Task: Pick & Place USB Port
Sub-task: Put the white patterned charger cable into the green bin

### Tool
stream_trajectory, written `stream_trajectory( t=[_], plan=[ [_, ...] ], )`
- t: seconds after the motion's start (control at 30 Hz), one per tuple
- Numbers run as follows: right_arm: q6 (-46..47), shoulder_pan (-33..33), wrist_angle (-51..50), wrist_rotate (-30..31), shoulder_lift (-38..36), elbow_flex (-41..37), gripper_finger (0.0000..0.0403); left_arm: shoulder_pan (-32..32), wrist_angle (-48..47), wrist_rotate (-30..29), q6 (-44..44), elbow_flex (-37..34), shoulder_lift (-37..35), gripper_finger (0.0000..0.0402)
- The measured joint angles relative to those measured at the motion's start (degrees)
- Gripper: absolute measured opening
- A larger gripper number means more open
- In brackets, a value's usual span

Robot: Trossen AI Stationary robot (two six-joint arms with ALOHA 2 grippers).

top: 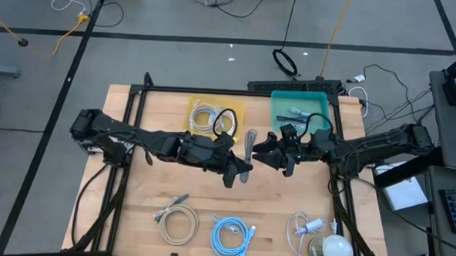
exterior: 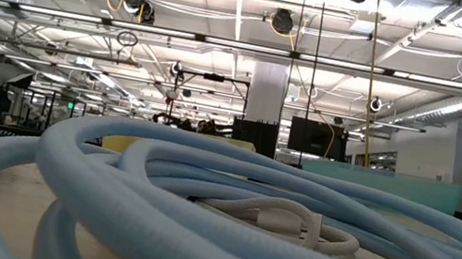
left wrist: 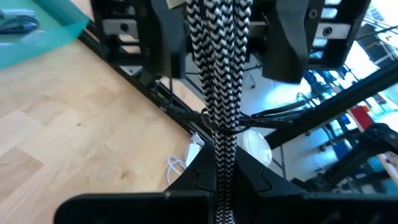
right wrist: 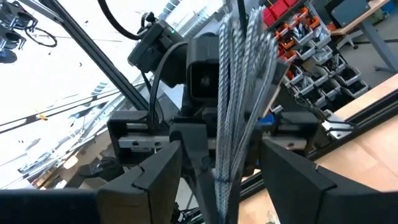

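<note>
A black-and-white braided cable, folded into a long bundle [top: 250, 144], is held over the middle of the table. My left gripper [top: 238, 173] is shut on one end of it. It also shows in the left wrist view [left wrist: 221, 183]. My right gripper [top: 268, 150] is open. In the right wrist view [right wrist: 221, 171] its two fingers stand on either side of the bundle [right wrist: 239, 93], farther along it, without touching. In the left wrist view those fingers [left wrist: 168, 37] show beside the bundle's far part. My left gripper pinches the folded bundle near its end [left wrist: 221, 146] between its two fingers, several strands together. The bundle runs crosswise to the fingers, sticking out on both sides of the fingertips, and stands out above the tabletop. A thin tie wraps the strands [left wrist: 217, 121] just beyond the fingers.
A yellow tray with a coiled cable [top: 213, 116] and a teal bin [top: 300, 106] stand at the far side. A beige coil [top: 178, 221], a light-blue coil [top: 231, 236] and white cables with a round white thing [top: 319, 238] lie near the front edge. The blue coil [exterior: 198, 209] fills the low view.
</note>
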Motion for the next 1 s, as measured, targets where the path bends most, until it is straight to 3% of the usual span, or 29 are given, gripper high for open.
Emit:
stream_trajectory(
  t=[0.17, 0.27, 0.37, 0.47, 0.5, 0.6, 0.77, 1.0],
  plan=[
    [0.34, -0.90, 0.18, -0.25, 0.04, 0.00, 0.0206, 0.59, 1.13, 3.72, -0.85, 0.10, 2.23, 0.0013],
    [1.13, -1.42, 0.42, -0.13, -0.02, 0.00, 0.0184, 0.47, 1.44, 4.89, -1.27, 0.09, 3.36, 0.0013],
    [1.49, -1.62, -0.04, -0.13, 0.00, 0.00, 0.0131, 0.46, 1.34, 4.98, -1.26, 0.08, 3.64, 0.0013],
    [1.19, -1.60, -0.30, -0.23, -0.02, 0.00, 0.0049, 0.87, 1.44, 4.32, -0.63, 0.08, 3.37, 0.0013],
    [0.55, -1.65, -0.22, -0.51, -0.02, 0.00, 0.0043, 0.92, 1.44, 4.21, -0.42, 0.08, 3.26, 0.0013],
    [0.60, -1.70, -0.06, -0.95, -0.07, 0.02, 0.0046, 1.18, 1.46, 4.77, -0.23, 0.08, 3.17, 0.0018],
    [-1.00, -3.73, -5.76, -2.18, -2.88, 0.02, 0.0046, 1.40, 1.74, 12.96, 0.61, 0.05, 3.11, 0.0068],
    [-11.96, -12.82, -30.59, 4.77, -15.28, 0.05, 0.0046, -0.64, -5.15, 15.43, -0.99, 0.05, 2.31, 0.0104]
  ],
)
